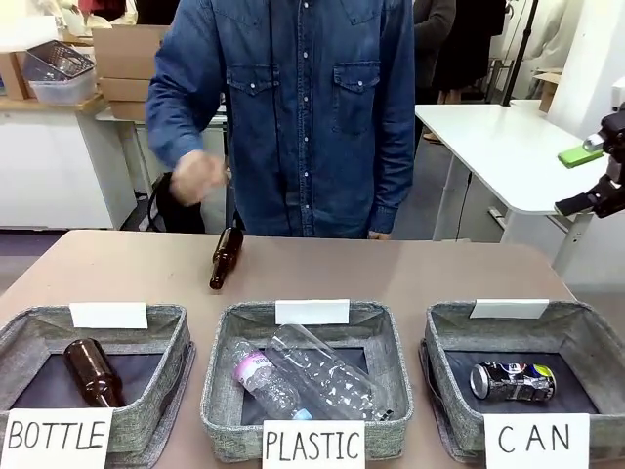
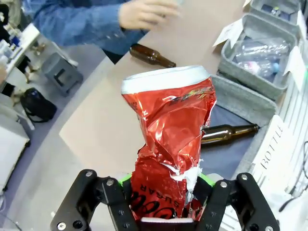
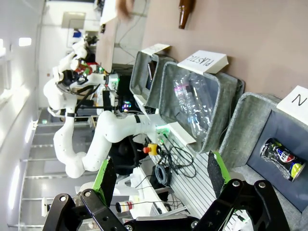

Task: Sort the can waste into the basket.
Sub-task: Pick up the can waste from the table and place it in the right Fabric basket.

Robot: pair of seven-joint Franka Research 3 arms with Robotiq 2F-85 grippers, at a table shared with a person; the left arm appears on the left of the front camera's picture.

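The left hand (image 2: 166, 190) clamps the crushed red can (image 2: 168, 120) low on its probably light, flimsy, sharp-creased body; the right hand (image 3: 159, 175) gapes empty.

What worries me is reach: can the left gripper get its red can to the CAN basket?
Probably yes: the left gripper holds the red can near the bottle bin; the CAN basket lies open beyond.

One can (image 1: 512, 380) lies in rightmost basket (image 1: 588, 317).

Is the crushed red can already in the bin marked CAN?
No: the red can is clamped in the left gripper, and the dark can lies in the CAN bin.
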